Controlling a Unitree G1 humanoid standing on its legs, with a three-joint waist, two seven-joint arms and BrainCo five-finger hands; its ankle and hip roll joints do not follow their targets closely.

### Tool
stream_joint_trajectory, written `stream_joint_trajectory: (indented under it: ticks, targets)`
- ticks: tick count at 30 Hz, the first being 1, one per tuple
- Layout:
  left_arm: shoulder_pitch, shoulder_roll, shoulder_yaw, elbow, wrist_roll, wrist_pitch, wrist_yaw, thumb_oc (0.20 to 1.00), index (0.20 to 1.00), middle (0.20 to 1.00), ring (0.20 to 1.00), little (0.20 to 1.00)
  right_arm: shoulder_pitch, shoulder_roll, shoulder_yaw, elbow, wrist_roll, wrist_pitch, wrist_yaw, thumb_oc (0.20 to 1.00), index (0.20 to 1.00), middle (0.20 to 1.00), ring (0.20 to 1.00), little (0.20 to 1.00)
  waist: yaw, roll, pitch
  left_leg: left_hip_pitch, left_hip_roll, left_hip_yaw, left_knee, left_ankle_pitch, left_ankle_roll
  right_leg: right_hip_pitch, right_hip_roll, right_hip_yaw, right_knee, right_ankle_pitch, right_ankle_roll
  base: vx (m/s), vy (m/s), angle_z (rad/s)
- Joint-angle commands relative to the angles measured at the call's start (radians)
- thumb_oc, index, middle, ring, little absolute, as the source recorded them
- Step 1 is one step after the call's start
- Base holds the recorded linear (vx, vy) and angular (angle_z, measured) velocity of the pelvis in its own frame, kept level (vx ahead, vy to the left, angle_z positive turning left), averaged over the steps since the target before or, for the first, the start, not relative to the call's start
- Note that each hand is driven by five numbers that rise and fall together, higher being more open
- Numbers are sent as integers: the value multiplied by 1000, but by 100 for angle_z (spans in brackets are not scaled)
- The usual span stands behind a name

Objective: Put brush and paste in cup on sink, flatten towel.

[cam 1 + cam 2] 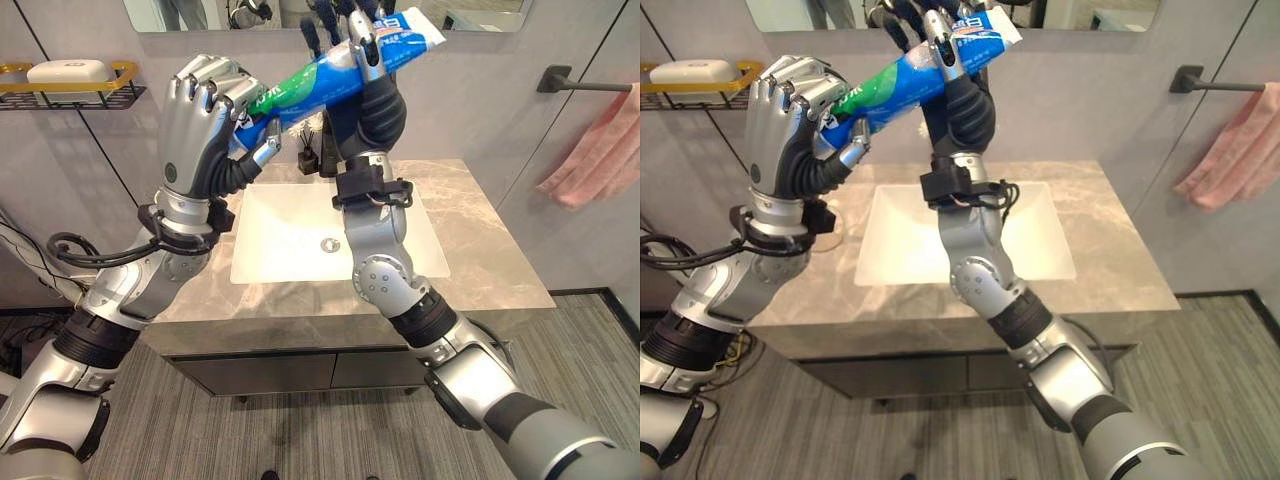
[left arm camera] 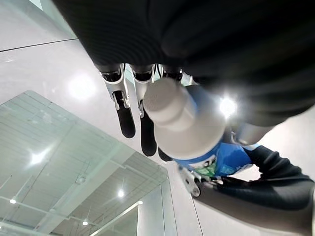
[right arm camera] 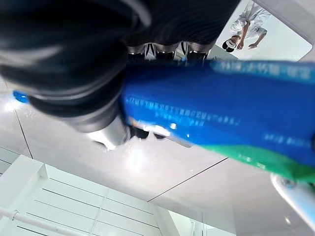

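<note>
Gripping one toothpaste tube [image 1: 330, 75] between them above the sink [image 1: 280, 250], the left hand [image 1: 205, 120] is clasping its cap end, the right hand [image 1: 370, 75] its higher, flat end.

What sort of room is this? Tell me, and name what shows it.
Most likely a bathroom: a white sink set in a marble counter, a pink towel on a wall bar, and a soap bar on a wall shelf.
</note>
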Motion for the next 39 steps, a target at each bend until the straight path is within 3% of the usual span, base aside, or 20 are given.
stream_joint_trajectory:
  ticks: [1, 2, 3, 18, 23, 27, 32, 34, 39]
  targets:
    - [-56, 16, 64, 7, -55, 8, 16, 200, 200, 200, 200, 200, -13, 14, -74, -63, -28, -51, 6, 200, 200, 200, 200, 200, 8, -48, -28, 23, 36, -36, 3, -6, -39, 38, -136, -56, 6, 64, 61, 0, 0, 0]
    - [-52, 5, 69, 5, -51, 16, 26, 652, 652, 652, 652, 652, -12, 21, -82, -61, -27, -62, -4, 200, 200, 200, 200, 200, 9, -48, -28, 25, 36, -35, 3, -6, -39, 39, -136, -57, 6, 63, 60, 0, 0, 0]
    - [-49, 0, 71, 2, -50, 17, 27, 1000, 1000, 1000, 1000, 1000, -10, 24, -85, -60, -26, -66, -8, 200, 200, 200, 200, 200, 9, -48, -28, 26, 36, -36, 3, -6, -39, 40, -136, -58, 6, 63, 60, 0, 0, 0]
    - [72, 12, 175, -91, -38, 17, 54, 1000, 1000, 1000, 1000, 1000, 19, 23, -151, -55, -55, -110, -89, 200, 200, 200, 200, 200, 43, -47, -22, 24, 33, -61, 3, -4, -38, 65, -134, -80, 7, 50, 52, 3, -5, 2]
    - [252, 41, 315, -158, -63, 0, 53, 1000, 1000, 1000, 1000, 1000, 40, -6, -190, -61, -54, -116, -104, 200, 200, 200, 200, 200, 75, -47, -14, 15, 29, -83, 3, 1, -40, 77, -133, -100, 7, 43, 46, 1, -19, 13]
    - [514, 23, 464, -134, -126, -14, 49, 1000, 1000, 1000, 1000, 1000, 48, -48, -219, -56, -59, -98, -125, 200, 200, 200, 200, 200, 126, -55, -2, -3, 25, -110, 3, 11, -43, 86, -133, -126, 6, 38, 42, 1, -19, 19]
    - [694, -6, 528, -34, -177, 3, 40, 1000, 1000, 1000, 1000, 1000, 23, -95, -229, -47, -95, -76, -155, 200, 200, 200, 200, 200, 164, -62, 8, -17, 19, -132, 3, 17, -43, 94, -134, -153, 6, 34, 44, 7, -10, 19]
    - [781, -66, 543, 150, -260, 25, 39, 1000, 1000, 1000, 1000, 1000, 0, -125, -225, -26, -114, -53, -157, 200, 200, 200, 200, 200, 186, -76, 16, -24, 15, -150, 3, 17, -44, 107, -136, -176, 6, 28, 47, 8, -18, 26]
    - [787, -154, 488, 495, -411, 69, -1, 1000, 1000, 1000, 1000, 1000, -53, -182, -187, 9, -136, 9, -145, 200, 200, 200, 200, 200, 208, -98, 24, -50, 6, -186, 3, 31, -44, 113, -137, -209, 6, 31, 48, 3, 2, 23]
